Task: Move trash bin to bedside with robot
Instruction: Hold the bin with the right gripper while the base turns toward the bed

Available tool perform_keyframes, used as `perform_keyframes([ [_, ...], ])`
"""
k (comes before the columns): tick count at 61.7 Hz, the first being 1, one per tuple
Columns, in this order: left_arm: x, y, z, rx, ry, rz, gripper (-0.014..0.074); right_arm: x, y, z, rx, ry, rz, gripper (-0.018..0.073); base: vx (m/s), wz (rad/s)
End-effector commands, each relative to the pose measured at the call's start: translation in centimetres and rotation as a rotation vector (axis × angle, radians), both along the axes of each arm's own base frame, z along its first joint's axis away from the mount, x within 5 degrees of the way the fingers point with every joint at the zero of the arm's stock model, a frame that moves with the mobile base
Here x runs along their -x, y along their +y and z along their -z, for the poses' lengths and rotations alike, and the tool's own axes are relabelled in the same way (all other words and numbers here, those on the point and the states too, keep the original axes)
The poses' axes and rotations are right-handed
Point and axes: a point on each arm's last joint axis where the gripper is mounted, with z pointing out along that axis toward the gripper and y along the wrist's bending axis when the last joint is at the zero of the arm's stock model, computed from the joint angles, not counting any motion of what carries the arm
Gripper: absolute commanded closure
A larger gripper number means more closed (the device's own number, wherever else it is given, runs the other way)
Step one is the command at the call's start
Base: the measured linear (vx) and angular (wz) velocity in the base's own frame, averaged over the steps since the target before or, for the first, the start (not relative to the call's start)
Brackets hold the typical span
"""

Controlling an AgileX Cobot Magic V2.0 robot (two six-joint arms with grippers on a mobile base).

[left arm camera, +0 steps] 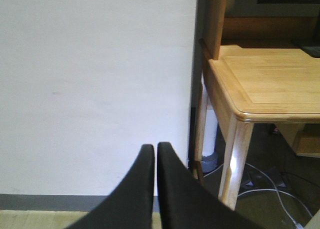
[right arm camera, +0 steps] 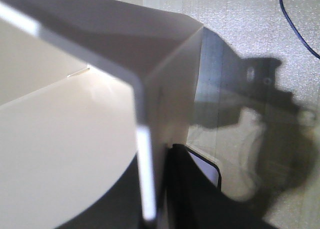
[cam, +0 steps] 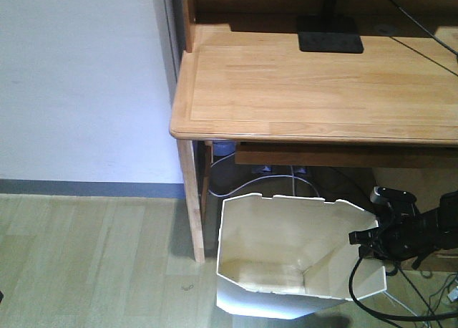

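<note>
Pale plank floor (cam: 86, 263); trash bin (cam: 286, 235) by wooden desk (cam: 315, 84).

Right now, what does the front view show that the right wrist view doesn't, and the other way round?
Front view only: the whole bin standing upright just in front of the desk, right of its leg, with the wall and cables behind.

Right wrist view only: the bin's side wall caught between the right end effector fingers, one inside and one outside, plus the arm's shadow on the floor.

Both: the bin and the right end effector at its right rim.
</note>
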Motion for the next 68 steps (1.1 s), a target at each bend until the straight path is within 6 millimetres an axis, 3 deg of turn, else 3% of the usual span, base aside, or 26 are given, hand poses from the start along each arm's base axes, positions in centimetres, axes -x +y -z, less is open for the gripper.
perform_keyframes([
  [1, -0.06, -0.01, -0.07, 0.007, -0.065, 0.000, 0.0603, -1.45, 1.28, -2.62, -0.179, -0.125, -0.009, 0.0564, -0.05, 0.18],
  [68, -0.06, -0.01, -0.07, 0.007, -0.065, 0.000, 0.0603, -1.39, 1.29, -2.60, -0.178, -0.123, -0.008, 0.0564, -0.06, 0.37],
])
